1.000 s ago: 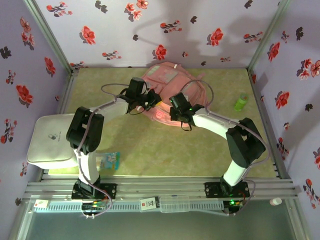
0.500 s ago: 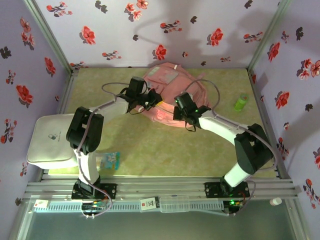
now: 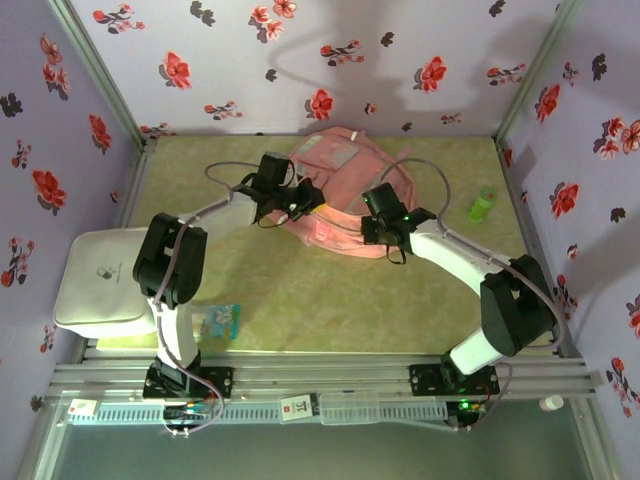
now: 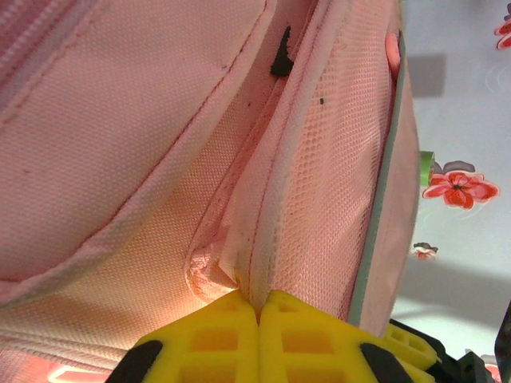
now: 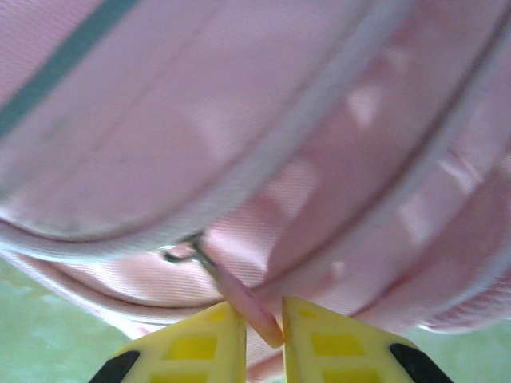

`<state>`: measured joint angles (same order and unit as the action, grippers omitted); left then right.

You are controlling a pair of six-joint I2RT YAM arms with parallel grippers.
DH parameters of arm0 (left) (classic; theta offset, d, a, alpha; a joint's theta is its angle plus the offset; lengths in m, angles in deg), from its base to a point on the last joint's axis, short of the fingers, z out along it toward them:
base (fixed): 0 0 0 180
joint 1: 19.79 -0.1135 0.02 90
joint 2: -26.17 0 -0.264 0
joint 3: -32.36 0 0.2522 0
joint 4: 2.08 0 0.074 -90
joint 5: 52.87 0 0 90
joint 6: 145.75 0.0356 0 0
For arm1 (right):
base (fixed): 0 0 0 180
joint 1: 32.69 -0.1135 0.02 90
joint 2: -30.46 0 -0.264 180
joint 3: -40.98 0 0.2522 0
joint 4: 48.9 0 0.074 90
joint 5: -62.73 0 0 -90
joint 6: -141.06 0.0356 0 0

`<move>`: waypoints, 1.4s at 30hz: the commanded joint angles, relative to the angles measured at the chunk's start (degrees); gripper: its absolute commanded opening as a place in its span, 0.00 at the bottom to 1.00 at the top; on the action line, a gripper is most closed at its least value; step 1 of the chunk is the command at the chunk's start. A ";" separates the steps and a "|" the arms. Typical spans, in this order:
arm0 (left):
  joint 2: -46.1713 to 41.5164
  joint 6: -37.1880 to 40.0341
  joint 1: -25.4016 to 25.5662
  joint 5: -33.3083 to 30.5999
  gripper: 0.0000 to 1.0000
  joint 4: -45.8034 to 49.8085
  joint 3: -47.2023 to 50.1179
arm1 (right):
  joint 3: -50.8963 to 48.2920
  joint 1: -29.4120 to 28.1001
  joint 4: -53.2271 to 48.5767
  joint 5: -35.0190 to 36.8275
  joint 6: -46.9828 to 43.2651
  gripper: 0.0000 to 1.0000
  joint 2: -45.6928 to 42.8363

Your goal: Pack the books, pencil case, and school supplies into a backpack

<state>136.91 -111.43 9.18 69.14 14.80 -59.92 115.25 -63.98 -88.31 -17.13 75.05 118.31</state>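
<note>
The pale pink backpack (image 3: 345,175) lies on the green mat at the back middle. My left gripper (image 3: 303,200) is at its left side, shut on a fold of the backpack's mesh edge (image 4: 275,199), with the yellow fingertips (image 4: 215,327) pressed together. My right gripper (image 3: 378,226) is at the bag's near edge, its jaws closed on the pink zip pull (image 5: 249,305), which hangs from the slider (image 5: 182,251). A blue picture-cover book (image 3: 218,320) lies by the left arm's base. The other books and the small supplies are hidden.
A flat white case (image 3: 100,280) rests at the left edge of the mat. A small green bottle (image 3: 482,205) lies at the right, near the wall. Flowered walls close in the back and both sides.
My right gripper has slid to the right along the backpack's near edge with the zip pull in it. The left gripper has kept its hold in the same place.
</note>
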 commanded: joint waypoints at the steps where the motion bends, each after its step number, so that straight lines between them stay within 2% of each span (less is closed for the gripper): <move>1: 0.94 3.35 -2.60 -2.72 0.00 1.80 -2.38 | 2.38 3.73 -8.41 6.05 2.00 0.20 -0.12; 5: 0.78 3.91 -2.68 -2.73 0.00 2.81 -3.12 | 2.08 4.92 -4.85 0.81 0.65 0.24 -0.30; 11: 0.35 4.96 -3.03 -2.74 0.00 4.49 -3.74 | -0.11 4.92 2.83 -11.23 -7.20 0.40 -3.21; 16: -0.44 3.78 -3.34 -2.11 0.00 4.02 -3.77 | 0.14 4.75 4.91 -13.12 -12.26 0.55 -2.08; 21: -2.60 -2.38 -3.81 0.57 0.00 -2.77 -1.34 | -0.40 4.83 10.76 -16.01 -14.34 0.74 -0.84; 25: -3.25 -4.20 -4.11 1.00 0.00 -4.06 -1.10 | 0.10 4.91 14.06 -19.86 -15.78 0.81 1.34; 33: -2.98 -5.51 -4.60 1.56 0.00 -4.87 -1.07 | 1.54 5.45 18.93 -20.75 -17.82 0.86 6.58; 42: -2.99 -4.28 -5.49 1.57 0.00 -3.48 -1.37 | -0.98 5.20 19.24 -32.18 -23.81 0.80 5.53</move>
<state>136.80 -115.85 5.13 70.24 14.69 -60.84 115.47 -58.67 -69.97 -43.73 54.13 124.67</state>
